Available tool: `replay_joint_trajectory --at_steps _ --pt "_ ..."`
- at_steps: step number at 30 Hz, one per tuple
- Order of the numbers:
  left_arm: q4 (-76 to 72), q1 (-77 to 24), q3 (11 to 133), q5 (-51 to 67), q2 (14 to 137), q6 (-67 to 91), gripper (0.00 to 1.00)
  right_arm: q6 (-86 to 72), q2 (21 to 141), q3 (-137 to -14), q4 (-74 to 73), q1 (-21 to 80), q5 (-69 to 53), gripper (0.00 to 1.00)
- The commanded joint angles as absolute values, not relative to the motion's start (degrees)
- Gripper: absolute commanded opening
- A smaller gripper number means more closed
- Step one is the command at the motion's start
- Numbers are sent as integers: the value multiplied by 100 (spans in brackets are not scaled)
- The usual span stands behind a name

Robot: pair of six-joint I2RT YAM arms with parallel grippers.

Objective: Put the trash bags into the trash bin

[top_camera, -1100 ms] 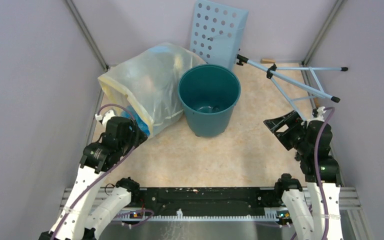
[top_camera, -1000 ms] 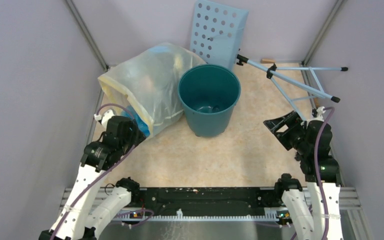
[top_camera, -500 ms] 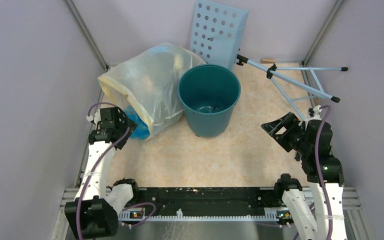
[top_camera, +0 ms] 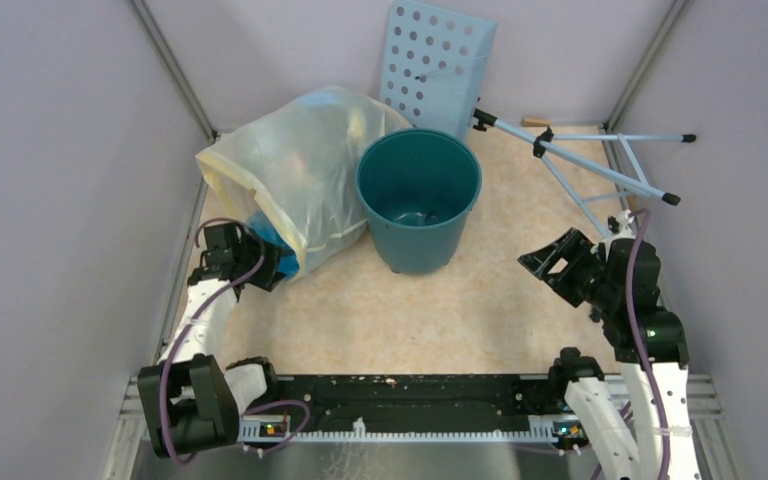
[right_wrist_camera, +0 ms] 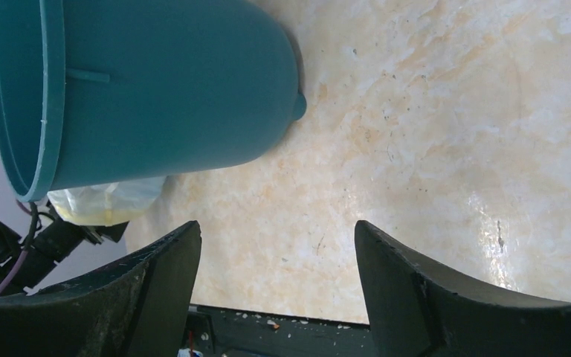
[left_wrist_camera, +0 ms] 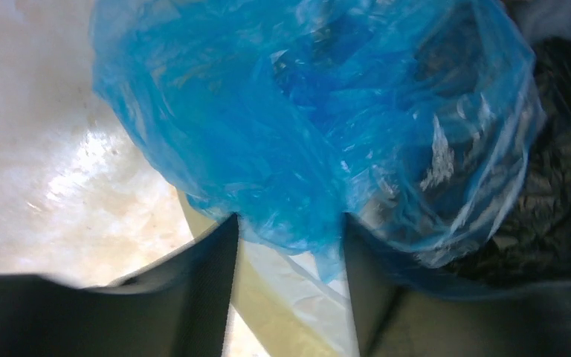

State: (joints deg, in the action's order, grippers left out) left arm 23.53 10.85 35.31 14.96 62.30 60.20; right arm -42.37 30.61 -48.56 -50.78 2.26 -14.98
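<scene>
Left pincer (left_wrist_camera: 286, 223) is sitting with its fingers apart around the lower bulge of the blue bag (left_wrist_camera: 305, 111). Plastic is filling the gap, but I am not seeing it pinched yet. Right pincer (right_wrist_camera: 276, 230) is hanging apart too, holding nothing, well off to the right of the bin (top_camera: 422, 245). The blue bag is lying at the left of the counter (top_camera: 460, 310), tucked against the mouth of the big whitish bag (top_camera: 300, 170), which is lying just beside the bin. I am judging the blue film to be very light, limp and slippery. It is likely to crumple and slide out of a shallow bite, and it may drag the whitish bag along. I am thinking a deep bite on a gathered fold, clear of the yellowish hem, is the place to take hold.
</scene>
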Motion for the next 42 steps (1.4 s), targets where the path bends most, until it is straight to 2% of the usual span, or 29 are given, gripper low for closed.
replay_joint_trajectory --at_steps 1,3,12,16,24,26,29,34,38,42 --pt "2181 1131 3510 1482 6244 6198 29 -4123 3128 -5123 -5013 305 -1436 73" --pt "2728 1155 3843 772 6034 5988 2 -4099 3157 -5179 -5031 323 -1397 72" --pt "4839 1139 5295 -2450 4724 5766 0 -4221 3431 -5380 -4845 422 -1538 66" --pt "5419 1103 6296 -3069 4642 5403 0 -4162 3706 -5710 -4990 501 -1332 64" --pt "5325 1107 7290 -1649 3738 4639 0 -3957 4402 -6179 -4866 817 -994 61" --pt "5052 1101 7456 -973 3565 4314 0 -3957 4549 -6323 -4787 817 -775 61" --pt "4255 1107 7495 632 3327 3967 0 -4073 4790 -6399 -4313 825 -1096 59" --pt "3352 1108 7755 2610 3693 4406 0 -4257 5160 -6385 -3619 1061 -1433 61" --pt "1785 1125 7647 3292 3831 5265 0 -4306 5372 -6506 -3302 1259 -1386 62" --pt "1244 1125 7922 4346 4515 5699 0 -4192 5580 -6737 -3103 1425 -1182 65"
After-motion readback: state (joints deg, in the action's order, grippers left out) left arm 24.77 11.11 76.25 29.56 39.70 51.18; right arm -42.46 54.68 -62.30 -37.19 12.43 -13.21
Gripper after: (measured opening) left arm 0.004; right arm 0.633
